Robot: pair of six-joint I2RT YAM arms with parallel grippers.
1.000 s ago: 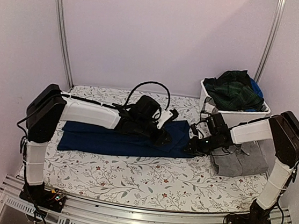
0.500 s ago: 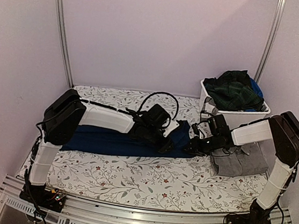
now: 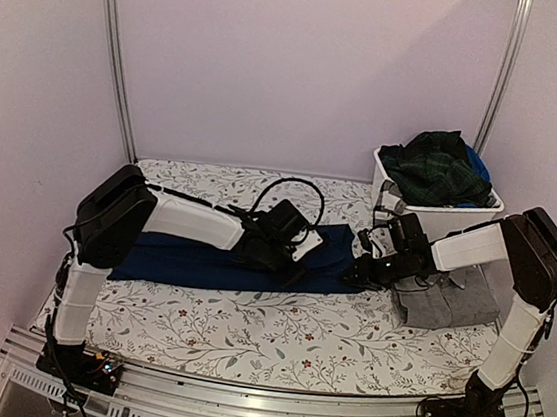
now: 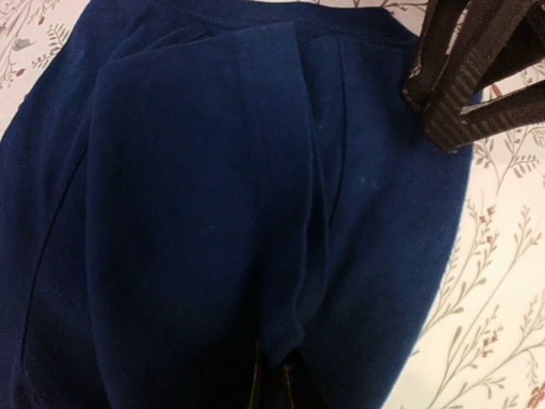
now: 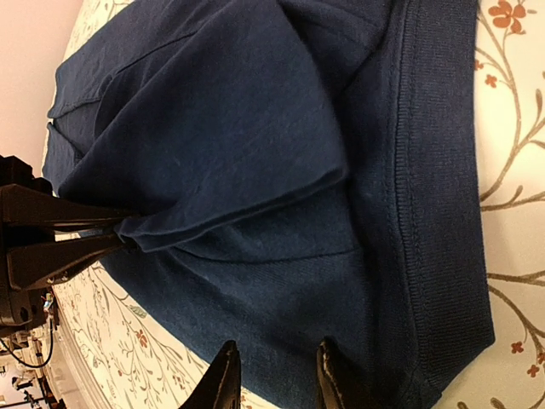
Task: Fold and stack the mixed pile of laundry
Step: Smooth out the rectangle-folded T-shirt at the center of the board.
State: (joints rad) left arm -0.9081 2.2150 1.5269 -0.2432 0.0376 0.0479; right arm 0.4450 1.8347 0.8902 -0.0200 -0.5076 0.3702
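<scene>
The navy blue cloth garment spans the floral worktop from its left edge; left fingers pinch a thin fold, right fingers sit spread astride its hem, so pulling could slip or bunch it.

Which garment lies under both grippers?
The navy blue garment, spread mid-table; the grey garment lies at the right, the green plaid one sits in the white bin.

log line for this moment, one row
step: folding navy garment | left hand: shut on its fold | right hand: at hem, grip unclear | grey garment: on table, right | plaid garment: in bin
</scene>
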